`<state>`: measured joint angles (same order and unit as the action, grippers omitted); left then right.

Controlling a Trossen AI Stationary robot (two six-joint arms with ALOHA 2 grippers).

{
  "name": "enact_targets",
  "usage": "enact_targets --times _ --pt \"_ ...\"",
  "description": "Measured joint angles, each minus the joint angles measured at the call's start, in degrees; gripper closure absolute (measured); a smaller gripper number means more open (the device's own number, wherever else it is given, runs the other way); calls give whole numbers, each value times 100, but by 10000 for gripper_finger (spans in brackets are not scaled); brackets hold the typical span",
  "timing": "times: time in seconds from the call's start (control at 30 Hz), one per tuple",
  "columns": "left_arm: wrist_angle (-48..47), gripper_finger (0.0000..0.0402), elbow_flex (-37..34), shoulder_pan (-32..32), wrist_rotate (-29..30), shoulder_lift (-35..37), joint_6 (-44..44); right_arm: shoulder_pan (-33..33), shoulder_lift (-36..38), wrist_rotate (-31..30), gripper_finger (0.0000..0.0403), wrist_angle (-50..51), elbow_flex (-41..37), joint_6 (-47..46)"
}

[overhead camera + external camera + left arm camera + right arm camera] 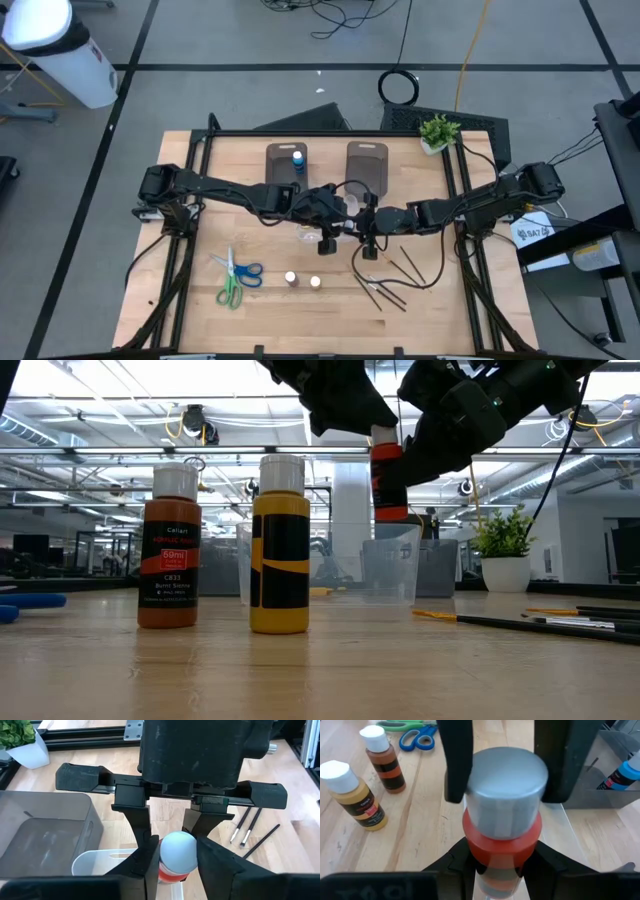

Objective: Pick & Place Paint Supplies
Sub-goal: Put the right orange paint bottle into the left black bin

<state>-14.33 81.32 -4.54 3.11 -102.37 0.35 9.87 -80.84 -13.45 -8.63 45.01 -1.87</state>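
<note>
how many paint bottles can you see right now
4. A brown bottle and a yellow bottle stand side by side on the table. A blue bottle sits in a grey tray. A red bottle is held up between both grippers. Others may be hidden under the arms.

Red bottle (502, 845) base hidden by tools.

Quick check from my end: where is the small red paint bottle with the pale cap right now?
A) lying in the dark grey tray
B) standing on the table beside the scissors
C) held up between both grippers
C: the small red paint bottle with the pale cap hangs above the table, the left gripper pinching its cap, the right gripper its body.
</note>
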Motion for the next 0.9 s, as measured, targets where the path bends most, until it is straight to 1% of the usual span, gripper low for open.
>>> enact_targets --times 0.1,0.2,0.27,0.5,0.63,0.7,0.77,0.9 --pt "-6 290 0 4 71 0 61 -4 0 -49 285 7 0 0" --pt "-30 285 0 0 104 0 89 -4 0 -62 285 7 0 -2" --pt "-53 269 0 -14 112 0 19 -4 0 -32 285 -4 0 -2" --pt "-153 184 -4 -15 145 -1 -30 0 0 -4 285 -93 0 -15" --pt "-63 158 -7 -15 155 -2 -7 0 0 -4 285 -98 0 -11" --pt "2 157 -4 -15 153 0 -1 0 0 -7 285 -97 0 -7" --pt "-16 164 -4 -15 153 -2 75 0 0 -7 285 -97 0 -6" --pt "24 202 -7 -15 149 -98 128 0 0 -9 285 -100 0 -4"
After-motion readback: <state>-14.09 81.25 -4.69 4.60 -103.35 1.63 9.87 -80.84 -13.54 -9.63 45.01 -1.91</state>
